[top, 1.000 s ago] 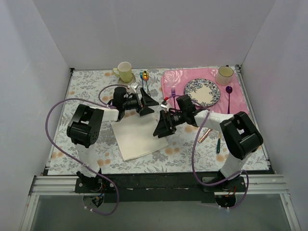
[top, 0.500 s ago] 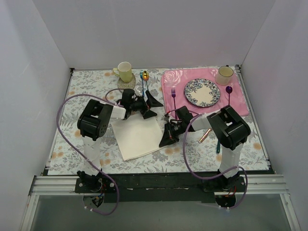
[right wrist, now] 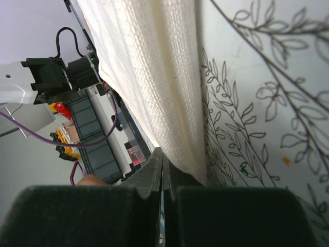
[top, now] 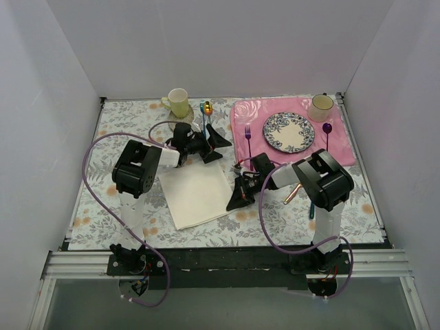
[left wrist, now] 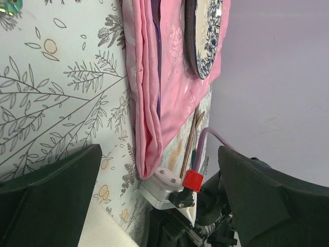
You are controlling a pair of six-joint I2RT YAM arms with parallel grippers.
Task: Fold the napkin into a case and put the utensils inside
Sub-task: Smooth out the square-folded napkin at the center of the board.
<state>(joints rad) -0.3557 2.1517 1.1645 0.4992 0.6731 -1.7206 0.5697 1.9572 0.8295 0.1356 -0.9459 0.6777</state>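
Note:
The cream napkin (top: 196,196) lies flat on the leaf-print tablecloth, its weave filling the upper part of the right wrist view (right wrist: 154,67). My right gripper (top: 238,198) (right wrist: 162,154) is shut, tips down at the napkin's right edge; no cloth shows in the slit between the jaws. My left gripper (top: 214,148) (left wrist: 158,154) hangs open past the napkin's far corner, holding nothing. The copper knife (top: 292,193) (left wrist: 190,146) and the teal-handled spoon (top: 312,205) lie under the right arm.
A pink rose placemat (top: 240,130) (left wrist: 149,103) carries a patterned plate (top: 288,132), a purple fork (top: 247,134) and a purple spoon (top: 327,130). A cup (top: 320,106) stands at the back right. A yellow mug (top: 179,102) and a blue-handled spoon (top: 206,108) are at the back.
My right gripper dropped toward the napkin's right edge and went from open to shut. Both arms pulled in, and the left gripper shifted slightly toward the back.

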